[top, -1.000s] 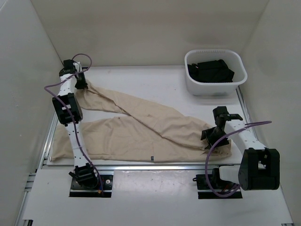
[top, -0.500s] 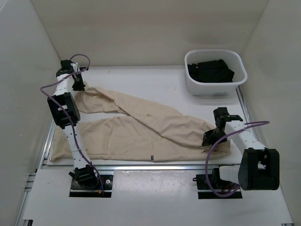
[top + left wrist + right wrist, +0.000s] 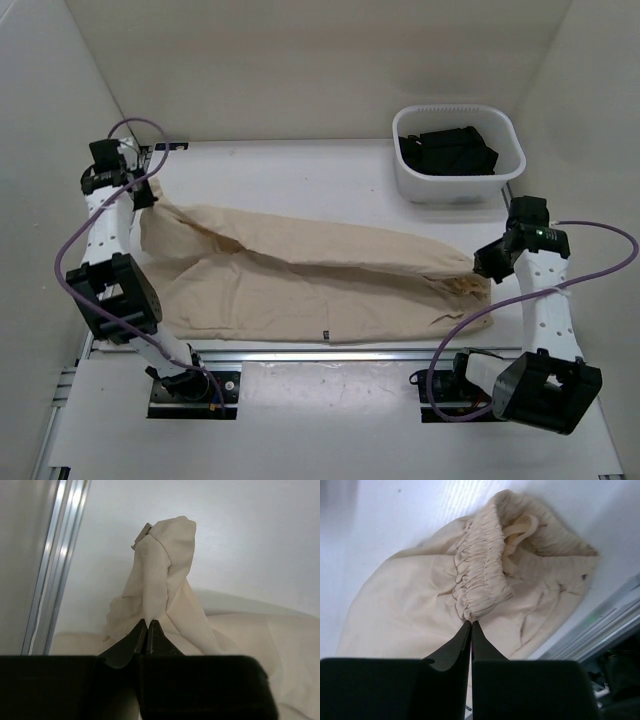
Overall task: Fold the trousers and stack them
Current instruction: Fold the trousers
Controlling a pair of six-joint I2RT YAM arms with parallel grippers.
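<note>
Trousers [image 3: 320,285] lie stretched left to right across the tabletop [image 3: 300,170], and the main risk is a slipping pinch. The left gripper [image 3: 147,623] is closed on only a thin peak of cloth at a leg end at the far left. Very little fabric sits between its tips, so a firm pull could drag that sliver free and drop the leg. The right gripper [image 3: 471,623] is closed on the edge of the gathered elastic waistband [image 3: 480,575] at the right. The elastic could stretch and slip out, or only one layer may be caught, which would leave the fold lopsided. Pulling the two ends apart too hard would strain both holds at once. As far as can be seen only one leg end is held, so the nearer leg may trail and crease.

The cloth is light beige, thin and soft, with long shallow wrinkles. One leg overlaps the other along the middle. A small dark label [image 3: 323,334] sits at the near edge. A white bin [image 3: 455,188] of dark clothes [image 3: 450,150] stands apart at the far right.
</note>
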